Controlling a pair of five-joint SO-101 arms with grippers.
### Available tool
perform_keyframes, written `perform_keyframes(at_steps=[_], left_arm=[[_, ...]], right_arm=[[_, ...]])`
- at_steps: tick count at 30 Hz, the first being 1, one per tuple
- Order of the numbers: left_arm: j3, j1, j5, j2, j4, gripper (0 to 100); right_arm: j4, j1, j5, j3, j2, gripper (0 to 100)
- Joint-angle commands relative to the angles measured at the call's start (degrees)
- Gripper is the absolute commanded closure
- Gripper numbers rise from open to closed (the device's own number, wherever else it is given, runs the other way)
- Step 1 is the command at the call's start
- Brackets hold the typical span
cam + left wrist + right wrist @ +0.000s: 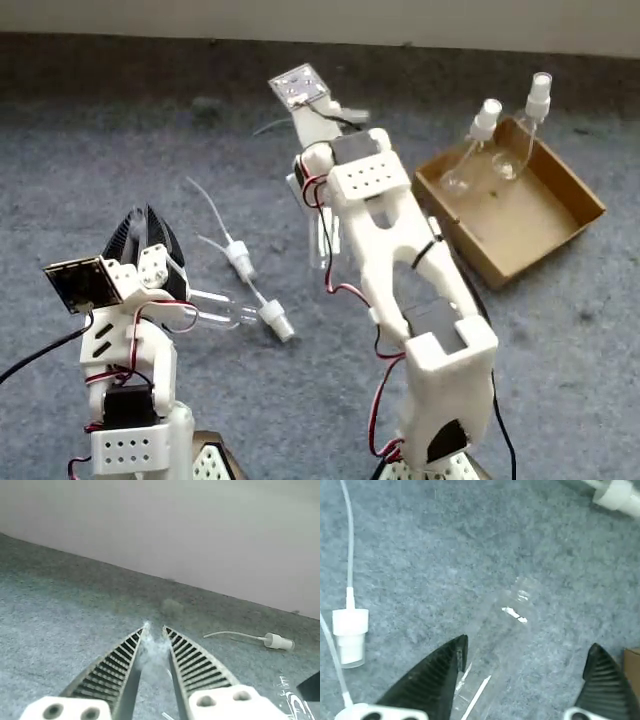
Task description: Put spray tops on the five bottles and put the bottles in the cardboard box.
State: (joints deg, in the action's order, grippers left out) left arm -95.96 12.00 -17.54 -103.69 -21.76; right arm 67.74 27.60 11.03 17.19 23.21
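Note:
A clear bottle (505, 630) without a top lies on the grey carpet, and my right gripper (529, 645) hangs open over it, one finger on each side, not touching. The same bottle (322, 240) shows beside the right arm (370, 200). Loose white spray tops with tubes lie nearby (350, 630), (617, 492), (240, 258), (277, 322). A second bare bottle (215, 305) lies next to the left arm. My left gripper (148, 225) (155, 628) is raised above the carpet, its fingers a narrow gap apart and holding nothing. Another spray top (275, 641) lies beyond it.
The cardboard box (455, 235) sits at the back right. Two capped bottles (470, 150), (525, 130) lean inside against its far wall. A pale wall runs along the back edge of the carpet. Red and black cables trail along both arms.

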Motion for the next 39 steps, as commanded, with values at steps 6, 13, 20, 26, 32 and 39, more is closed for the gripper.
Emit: perform_keyframes(at_steps=[6, 13, 20, 26, 32, 39], left_arm=[[-1.19, -1.10, -0.35, 0.31, 1.14, 100], [-1.19, -1.10, -0.35, 0.40, 1.14, 100], [-1.19, -1.10, -0.35, 0.40, 1.14, 100], [-1.19, -1.10, -0.35, 0.40, 1.05, 100], [-1.19, -2.33, -0.35, 0.22, -0.70, 100], [-1.19, -5.76, -0.26, 0.31, -3.52, 100]], right_arm=[[0.84, 0.22, 0.62, 9.71, 13.67, 66.6], [10.42, -0.13, 0.70, 19.30, 18.07, 73.7], [21.85, -0.22, 0.97, 34.42, 18.15, 92.3], [33.27, -0.22, 1.05, 50.68, 18.15, 92.5], [33.63, -1.71, 0.70, 58.68, 14.11, 92.8], [33.63, -1.63, 0.70, 51.56, -1.71, 92.9]])
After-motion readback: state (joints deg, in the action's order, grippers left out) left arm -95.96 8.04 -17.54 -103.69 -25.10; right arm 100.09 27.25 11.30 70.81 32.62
